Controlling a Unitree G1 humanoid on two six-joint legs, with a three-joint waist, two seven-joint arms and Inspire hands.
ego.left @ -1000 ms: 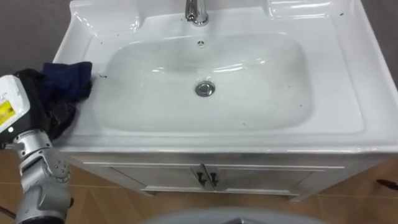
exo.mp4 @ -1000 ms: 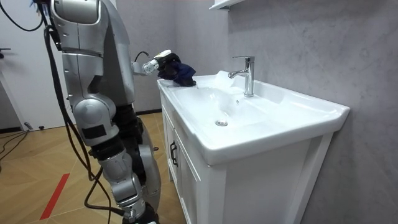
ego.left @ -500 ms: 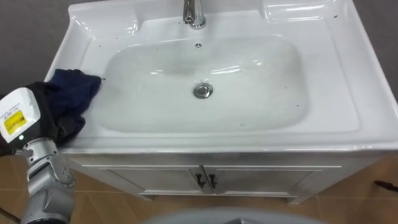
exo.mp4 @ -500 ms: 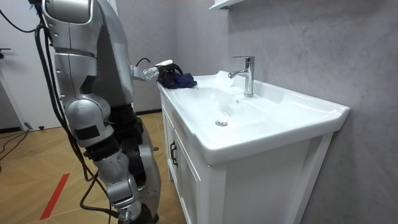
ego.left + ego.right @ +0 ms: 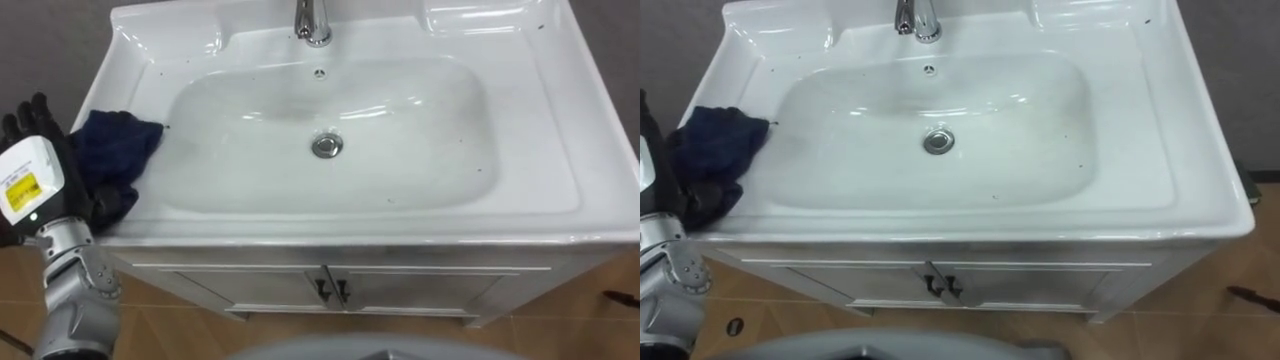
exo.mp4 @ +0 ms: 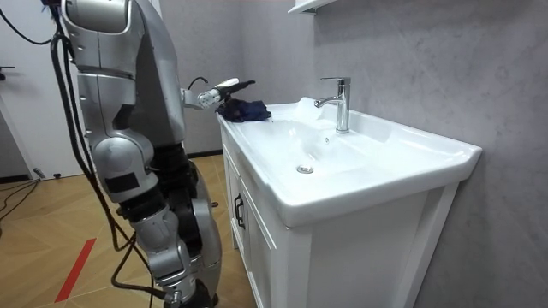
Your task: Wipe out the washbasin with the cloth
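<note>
A dark blue cloth lies crumpled on the left rim of the white basin, beside the bowl. My left hand is at the cloth's left edge, just off the rim, with its fingers straight and spread. In the room view the left hand points out over the cloth, a little above it. The bowl is bare, with a metal drain at its middle and small dark specks on its surface.
A chrome faucet stands at the back middle of the basin. Below the rim are white cabinet doors with dark handles. I stand at the basin's front, wood floor underfoot. A grey wall backs the basin.
My left hand's fingers have gone from curled round the cloth to straight. The cloth came down and now rests on the left rim.
</note>
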